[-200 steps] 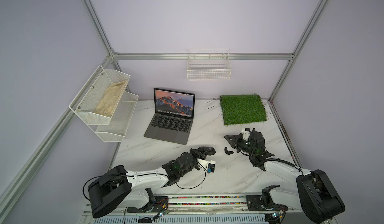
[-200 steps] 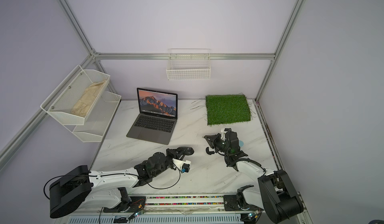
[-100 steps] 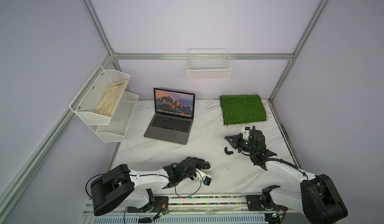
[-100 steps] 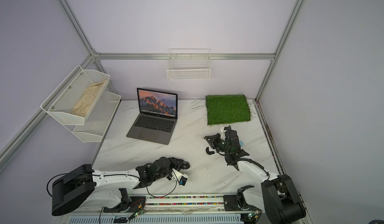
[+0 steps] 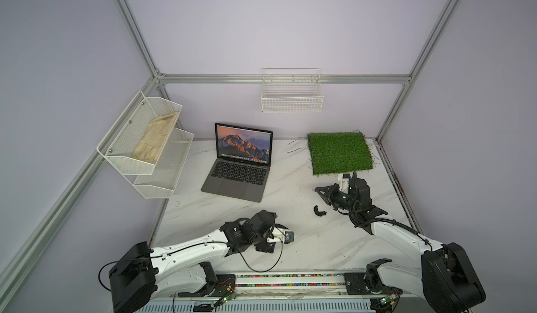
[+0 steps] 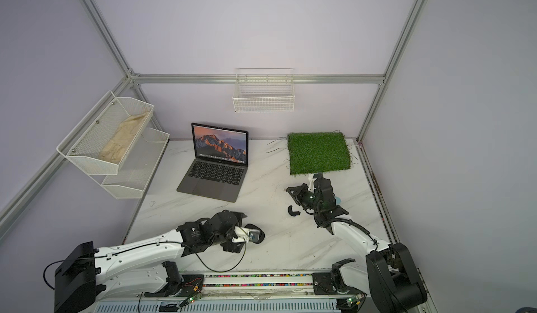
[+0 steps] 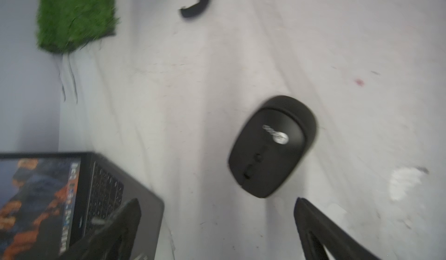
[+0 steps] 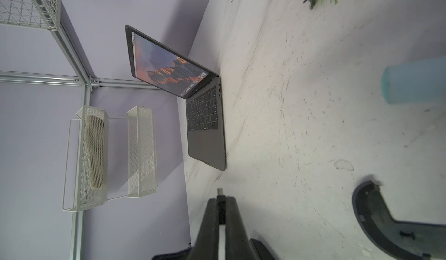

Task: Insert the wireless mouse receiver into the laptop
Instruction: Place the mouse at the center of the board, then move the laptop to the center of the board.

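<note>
Nearest the base, at 6 o'clock on the table, the left gripper is hanging low with its jaws spread wide, released and grasping nothing. The mouse is lying flat on the marble just beyond its fingertips. The left wrist view is blurred, but neither finger seems to be touching it. In a top view the mouse is peeking out from under that wrist.

Further out, at 3 o'clock, the right gripper is sitting low over the table, clenched on the receiver, whose metal plug is sticking out past the fingertips. In a top view the right gripper is pointing toward 9 o'clock, at the right edge of the laptop. Bare marble is showing between them, so the receiver is well apart from the laptop. A shell piece is lying near the gripper, at its 6 o'clock.

The laptop is standing open at 10 o'clock, its screen glowing. A mat is lying at 1 o'clock by the far wall. A basket is hanging at 12 o'clock, and a rack holding a cloth is hanging at 9 o'clock.
</note>
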Controlling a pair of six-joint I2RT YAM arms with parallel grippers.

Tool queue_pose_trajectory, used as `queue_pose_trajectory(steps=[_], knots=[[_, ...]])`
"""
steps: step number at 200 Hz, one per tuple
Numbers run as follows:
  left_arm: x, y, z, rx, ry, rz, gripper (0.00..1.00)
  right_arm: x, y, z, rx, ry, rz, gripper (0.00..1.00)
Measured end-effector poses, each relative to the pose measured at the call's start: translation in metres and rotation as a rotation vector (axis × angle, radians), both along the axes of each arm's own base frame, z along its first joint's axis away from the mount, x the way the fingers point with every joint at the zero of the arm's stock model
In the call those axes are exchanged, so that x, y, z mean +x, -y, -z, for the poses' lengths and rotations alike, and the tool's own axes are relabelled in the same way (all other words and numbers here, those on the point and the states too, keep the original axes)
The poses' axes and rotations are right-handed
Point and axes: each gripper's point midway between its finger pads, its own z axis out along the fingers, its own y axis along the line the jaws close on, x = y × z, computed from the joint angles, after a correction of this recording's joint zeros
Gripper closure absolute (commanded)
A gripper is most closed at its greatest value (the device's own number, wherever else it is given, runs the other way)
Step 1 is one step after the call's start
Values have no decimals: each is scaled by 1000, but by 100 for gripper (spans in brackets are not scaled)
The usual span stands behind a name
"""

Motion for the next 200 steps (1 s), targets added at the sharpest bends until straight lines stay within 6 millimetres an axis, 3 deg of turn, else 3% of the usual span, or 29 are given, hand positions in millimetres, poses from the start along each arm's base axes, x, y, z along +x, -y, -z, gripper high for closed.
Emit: queue_pose_trajectory(steps=[14,30,50,102,126,145,176,200], knots=[[58,-3,-22,-95,-34,-279,0,4,0,-1,-6,3,3,100],[121,-21,-33,-236,-82,-587,0,8,-1,-2,-16,11,1,100],[168,-65,-30,-420,-128,-902,0,14,-2,-7,-26,30,0,100],[222,-207,-20,-830,-135,-1467,0,18,-1,-13,-53,66,-4,100],[241,-261,3,-971,-176,-1617,0,18,-1,-13,-58,70,-6,100],[249,-284,33,-1021,-249,-1697,0,18,-1,-14,-60,73,-7,100],[262,-304,70,-1097,-332,-1734,0,17,-1,-14,-64,73,-8,100],[290,-317,60,-1191,-307,-1679,0,16,0,-11,-71,65,-9,100]])
